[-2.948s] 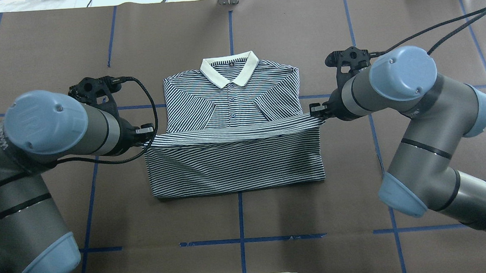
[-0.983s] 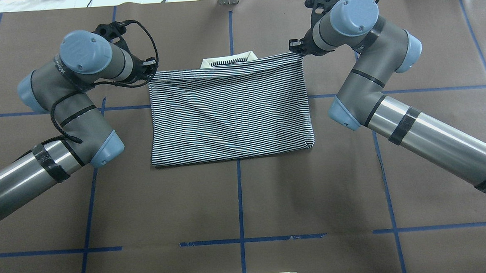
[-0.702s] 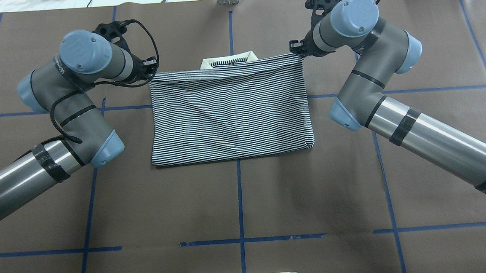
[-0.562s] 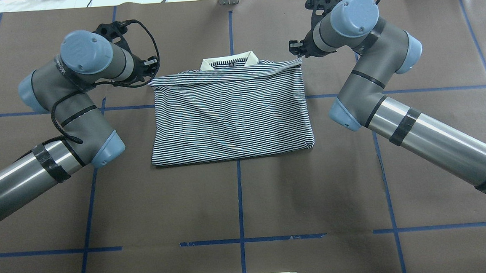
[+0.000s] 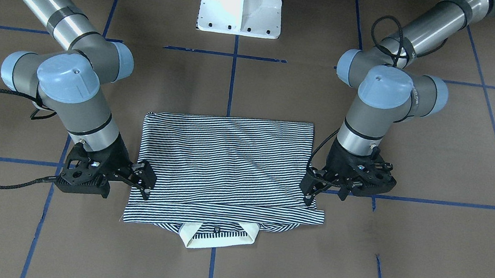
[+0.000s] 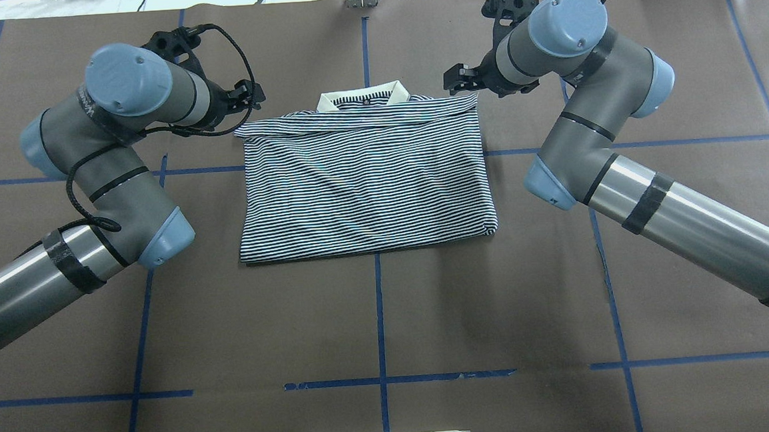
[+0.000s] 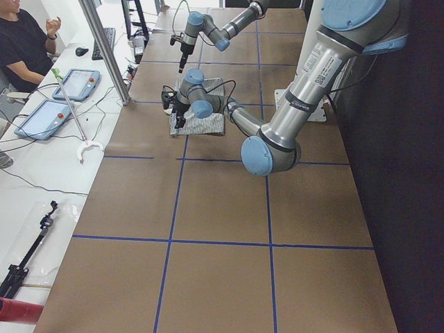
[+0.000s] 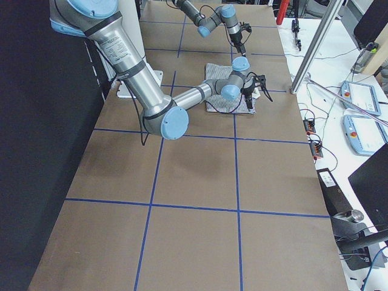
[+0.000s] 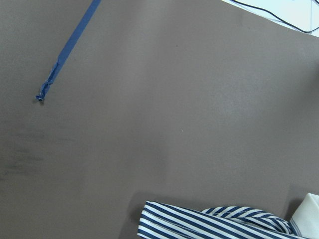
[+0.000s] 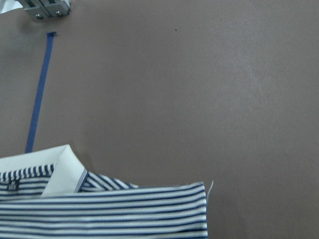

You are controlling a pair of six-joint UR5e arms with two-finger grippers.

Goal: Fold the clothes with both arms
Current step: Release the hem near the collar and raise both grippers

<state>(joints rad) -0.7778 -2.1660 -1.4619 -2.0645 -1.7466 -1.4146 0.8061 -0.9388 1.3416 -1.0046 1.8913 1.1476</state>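
Left gripper [image 5: 309,189], front-facing view: jaws apart, holding nothing, hovering just beside the shirt [image 5: 225,165] at its edge on the view's right. Right gripper [image 5: 145,179]: jaws likewise apart and empty, at the opposite edge. The shirt lies flat on the table [image 5: 402,274], folded in half with plain striped cloth uppermost. Its cream collar [image 5: 217,241] protrudes from under the fold on the side away from the robot.

Overhead view: both grippers stand by the shirt's far corners, one on each side of the collar, clear of the cloth. The shirt forms a rough rectangle centred on a blue tape line [image 6: 380,323].

Exterior left and right views: the shirt is distant and small, with both arms bent over it. Gripper opening cannot be read here.

Left wrist view: a striped corner shows at the lower edge, bare table beyond.

Right wrist view: the collar and the folded striped edge lie along the bottom.
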